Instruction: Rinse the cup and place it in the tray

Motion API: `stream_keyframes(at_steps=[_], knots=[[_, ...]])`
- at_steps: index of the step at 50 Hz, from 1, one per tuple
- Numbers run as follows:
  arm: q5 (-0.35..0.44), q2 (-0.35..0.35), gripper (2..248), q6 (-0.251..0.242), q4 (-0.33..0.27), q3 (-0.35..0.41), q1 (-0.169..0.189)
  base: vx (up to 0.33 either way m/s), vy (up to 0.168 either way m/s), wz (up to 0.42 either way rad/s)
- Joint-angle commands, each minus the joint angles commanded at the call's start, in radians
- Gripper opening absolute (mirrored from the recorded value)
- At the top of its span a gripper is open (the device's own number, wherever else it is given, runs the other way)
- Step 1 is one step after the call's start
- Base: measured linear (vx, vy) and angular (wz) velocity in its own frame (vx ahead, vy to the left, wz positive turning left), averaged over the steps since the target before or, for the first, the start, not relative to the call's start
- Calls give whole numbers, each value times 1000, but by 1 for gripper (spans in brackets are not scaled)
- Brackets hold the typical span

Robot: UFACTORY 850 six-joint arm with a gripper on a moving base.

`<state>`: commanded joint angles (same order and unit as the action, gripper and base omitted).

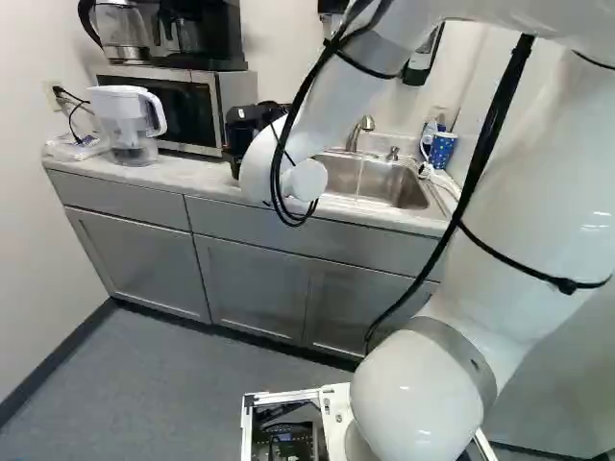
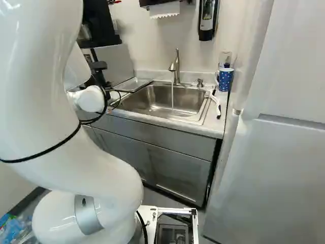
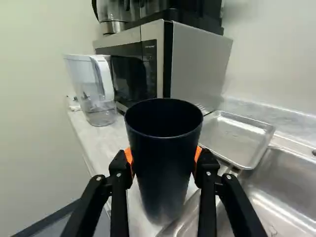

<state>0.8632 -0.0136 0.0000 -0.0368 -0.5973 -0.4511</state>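
The largest thing I see is the worktop [image 3: 98, 140], and looking along my wrist with twelve straight ahead, the microwave [image 3: 200, 61] stands on it at twelve o'clock. The sink [image 3: 286, 182] lies at three, with water running into it from the tap [image 2: 175, 66]. At one o'clock the metal tray [image 3: 239, 131] lies flat just beside the sink, and the pitcher [image 3: 98, 101] stands at eleven. Smallest, the dark cup [image 3: 163, 168] is upright, pinched between my fingers [image 3: 120, 180], orange pads [image 3: 129, 154] against both sides, outside the tray.
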Motion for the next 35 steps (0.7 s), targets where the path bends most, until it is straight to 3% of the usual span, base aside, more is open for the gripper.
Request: stream_keyframes(at_steps=[35], knots=[[-70, -85, 126, 0, 0, 4, 114, 0, 0, 0]])
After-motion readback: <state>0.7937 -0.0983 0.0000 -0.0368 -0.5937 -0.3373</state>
